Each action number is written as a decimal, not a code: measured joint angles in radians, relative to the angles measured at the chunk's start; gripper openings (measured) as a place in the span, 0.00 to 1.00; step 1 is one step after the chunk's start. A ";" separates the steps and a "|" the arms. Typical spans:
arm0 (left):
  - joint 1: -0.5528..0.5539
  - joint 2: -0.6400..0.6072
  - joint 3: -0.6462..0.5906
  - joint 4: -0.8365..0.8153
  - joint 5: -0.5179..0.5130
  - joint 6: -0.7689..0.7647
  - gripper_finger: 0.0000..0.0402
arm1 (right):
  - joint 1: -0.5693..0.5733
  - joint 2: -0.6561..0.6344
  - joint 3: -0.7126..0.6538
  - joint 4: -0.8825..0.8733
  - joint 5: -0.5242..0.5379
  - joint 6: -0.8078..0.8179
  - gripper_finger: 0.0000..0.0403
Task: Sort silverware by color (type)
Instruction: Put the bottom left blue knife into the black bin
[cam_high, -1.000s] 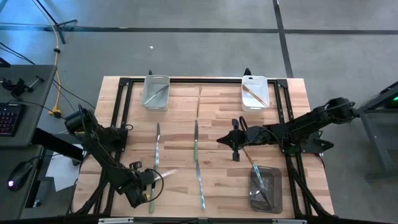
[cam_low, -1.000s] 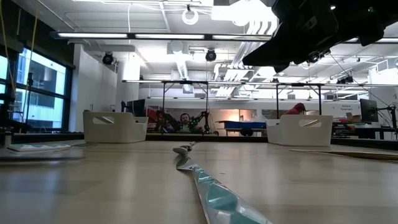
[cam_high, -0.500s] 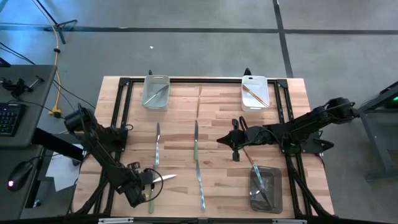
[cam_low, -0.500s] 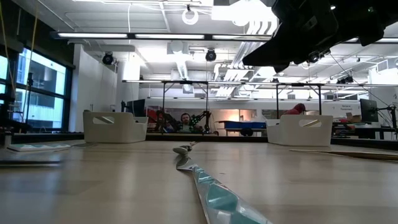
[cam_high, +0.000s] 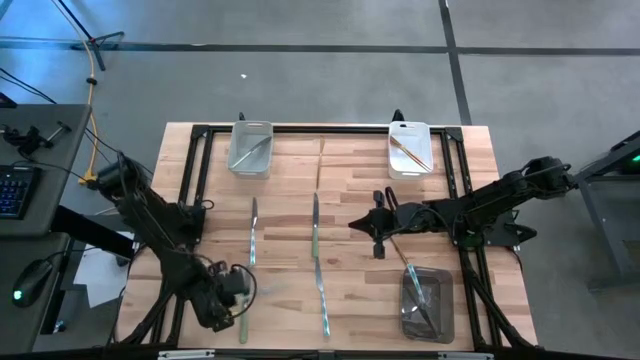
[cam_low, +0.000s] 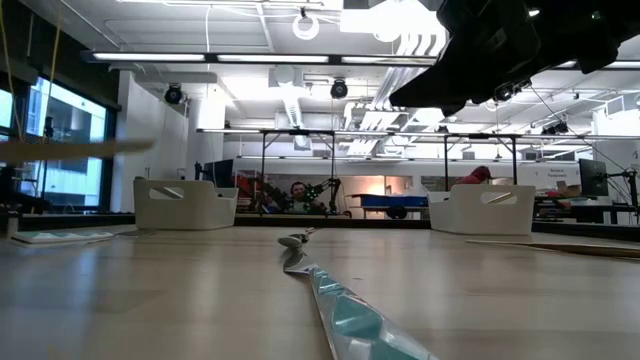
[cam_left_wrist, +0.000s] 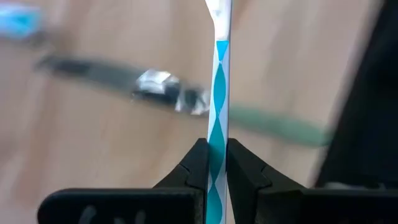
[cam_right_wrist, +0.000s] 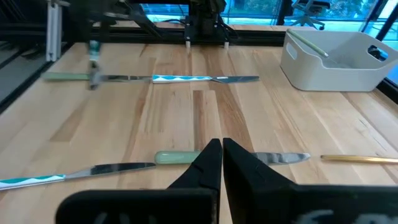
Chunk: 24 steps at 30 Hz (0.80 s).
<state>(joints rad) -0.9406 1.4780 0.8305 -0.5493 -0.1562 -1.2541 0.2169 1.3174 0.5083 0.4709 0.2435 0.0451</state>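
My left gripper (cam_high: 240, 286) is over the table's near left part, shut on a knife with a teal-and-white handle (cam_left_wrist: 219, 93). In the low view that knife (cam_low: 70, 149) shows as a blurred level bar, high above the table. My right gripper (cam_high: 378, 244) is shut and hovers near the table's middle, beside a gold piece (cam_high: 400, 250) that lies flat. Also flat on the wood are a green-handled knife (cam_high: 315, 225), two teal-handled knives (cam_high: 321, 297) and a green-handled piece (cam_high: 242, 322). My left gripper pinches the knife's teal-and-white handle (cam_left_wrist: 217, 134) between its two fingers (cam_left_wrist: 198, 163). The knife runs straight out ahead of the fingers, along them. It is lifted clear of the table and lies about level in the low view.
A white bin (cam_high: 250, 148) at the far left holds a silver piece. A white bin (cam_high: 410, 148) at the far right holds gold pieces. A clear bin (cam_high: 425, 303) stands at the near right. A black frame (cam_high: 320, 129) rims the table.
My left gripper has risen with the knife. The knife lay low at the table's near left before and now hangs well above the wood. The left arm's elbow has swung toward the far left. My right arm has kept still.
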 joint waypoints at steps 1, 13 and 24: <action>0.012 -0.008 -0.023 0.072 0.000 0.018 0.05 | 0.000 0.000 0.000 -0.005 0.001 0.000 0.00; 0.269 -0.032 -0.340 1.096 -0.030 0.327 0.05 | 0.021 0.000 0.001 -0.062 0.094 -0.069 0.00; 0.544 -0.033 -0.376 1.475 -0.002 0.464 0.05 | 0.170 0.000 0.001 0.120 0.362 -0.414 0.02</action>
<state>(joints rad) -0.3961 1.4452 0.4545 0.9257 -0.1580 -0.7903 0.3873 1.3174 0.5095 0.5909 0.6056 -0.3689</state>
